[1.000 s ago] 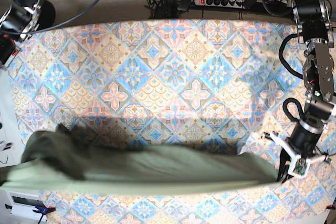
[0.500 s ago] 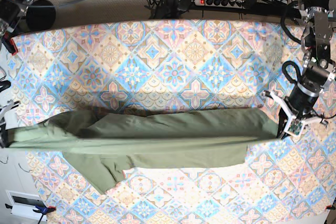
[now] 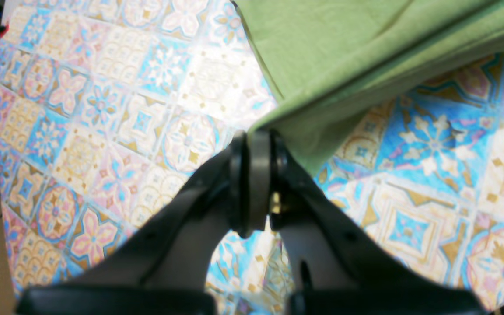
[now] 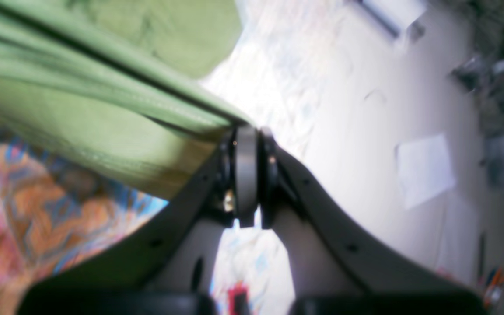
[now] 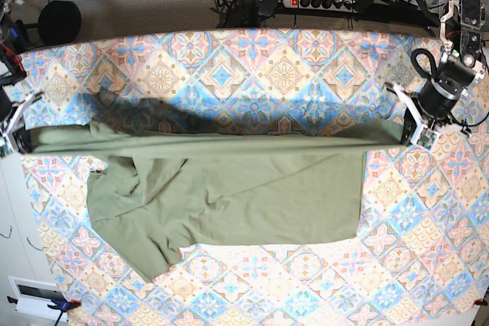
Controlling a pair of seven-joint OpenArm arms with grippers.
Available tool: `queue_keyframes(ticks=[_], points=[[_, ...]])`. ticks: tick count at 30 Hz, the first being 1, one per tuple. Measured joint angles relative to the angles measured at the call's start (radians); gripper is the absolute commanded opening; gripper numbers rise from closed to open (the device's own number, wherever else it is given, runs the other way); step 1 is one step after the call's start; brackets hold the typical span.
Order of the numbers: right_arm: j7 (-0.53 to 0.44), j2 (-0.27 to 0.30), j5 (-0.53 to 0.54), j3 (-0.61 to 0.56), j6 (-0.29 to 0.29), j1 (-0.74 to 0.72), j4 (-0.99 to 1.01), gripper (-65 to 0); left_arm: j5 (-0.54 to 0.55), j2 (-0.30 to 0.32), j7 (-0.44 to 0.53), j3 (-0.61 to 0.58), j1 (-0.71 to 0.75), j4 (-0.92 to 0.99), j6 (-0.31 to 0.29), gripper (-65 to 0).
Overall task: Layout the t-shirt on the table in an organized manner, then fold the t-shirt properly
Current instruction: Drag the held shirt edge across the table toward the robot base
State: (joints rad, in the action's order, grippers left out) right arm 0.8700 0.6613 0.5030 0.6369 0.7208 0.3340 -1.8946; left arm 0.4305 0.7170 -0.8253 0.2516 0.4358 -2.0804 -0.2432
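The olive-green t-shirt is stretched across the table, its far edge pulled into a taut line between both grippers. My left gripper at the base view's right is shut on one end of that edge; the left wrist view shows its jaws pinching the green cloth. My right gripper at the table's left edge is shut on the other end, also seen close up with the cloth bunched at it. The nearer part of the shirt lies wrinkled on the table, a sleeve pointing toward the near left.
A power strip and cables lie behind the table's far edge. The right gripper hangs at the table's left edge, over pale floor with a white sheet. Patterned cloth shows bare beyond and in front of the shirt.
Both grippers moved toward the far side of the table, carrying the held edge with them. The shirt has spread out wider and flatter over the table.
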Motion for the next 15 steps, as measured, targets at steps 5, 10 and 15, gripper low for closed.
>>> queue_keyframes(ticks=[5, 10, 15], points=[[0.064, -0.080, 0.029, 0.097, 0.004, 0.069, -0.004, -64.5, 0.014, 0.006, -0.010, -0.004, 0.114, -0.002, -0.014, -65.0], [0.123, -0.117, 0.036, 0.100, 0.003, 0.141, -0.006, -64.5, 0.008, 0.048, 0.000, -0.006, 0.184, -0.003, -0.014, -65.0], [0.217, -0.149, 0.037, 0.100, 0.001, 0.187, -0.005, -64.5, 0.008, 0.077, 0.000, -0.011, 0.251, -0.003, -0.020, -65.0]])
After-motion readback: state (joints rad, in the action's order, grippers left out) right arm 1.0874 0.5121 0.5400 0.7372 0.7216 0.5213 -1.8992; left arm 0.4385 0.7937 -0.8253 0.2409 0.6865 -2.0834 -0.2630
